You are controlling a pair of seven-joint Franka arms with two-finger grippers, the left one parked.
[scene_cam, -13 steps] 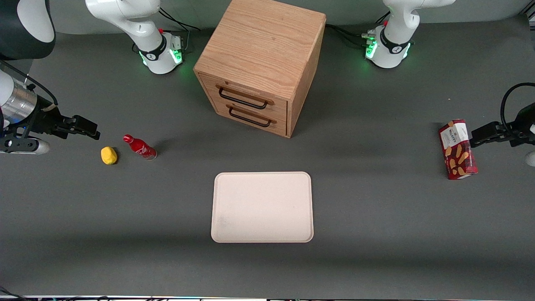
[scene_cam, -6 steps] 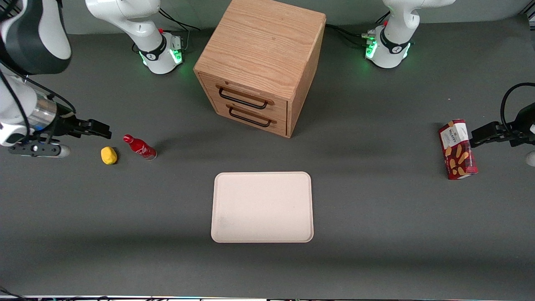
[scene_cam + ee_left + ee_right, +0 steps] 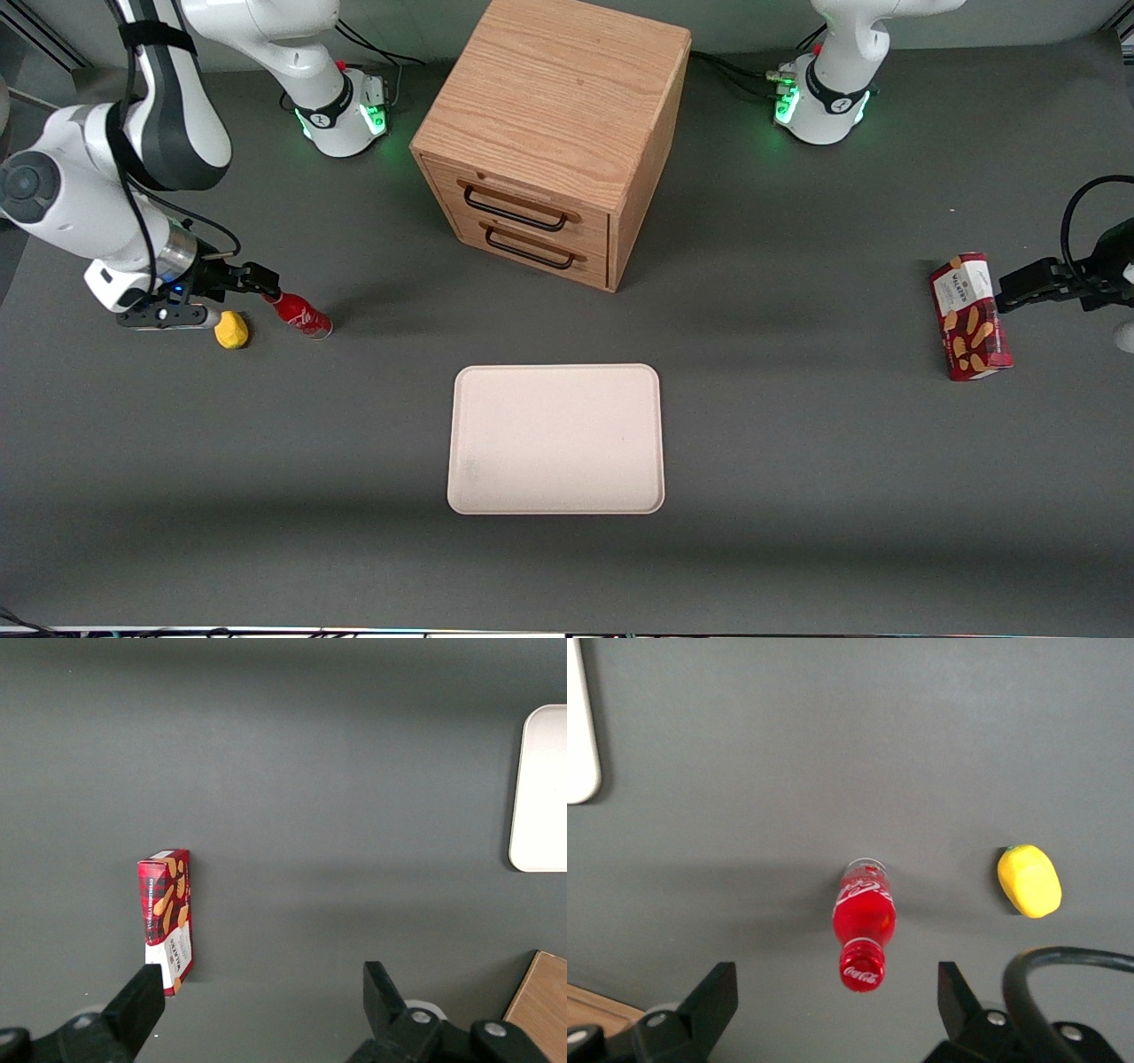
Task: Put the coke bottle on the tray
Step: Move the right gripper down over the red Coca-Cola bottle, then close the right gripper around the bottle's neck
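The coke bottle [image 3: 301, 314] stands upright on the dark table toward the working arm's end, red with white script and a red cap. In the right wrist view the coke bottle [image 3: 864, 928] shows from above, cap between the two spread fingers. My gripper [image 3: 262, 283] is open and empty, right above the bottle's cap. The tray [image 3: 556, 439], pale cream with a low rim, lies flat near the table's middle, nearer to the front camera than the bottle; its edge shows in the right wrist view [image 3: 579, 735].
A yellow lump [image 3: 231, 330] lies close beside the bottle, also in the right wrist view [image 3: 1029, 881]. A wooden two-drawer cabinet [image 3: 554, 133] stands farther from the camera than the tray. A red snack box [image 3: 970, 316] lies toward the parked arm's end.
My gripper has moved from the table's edge toward the bottle and now hangs over its cap. Bottle, lump and tray have not moved.
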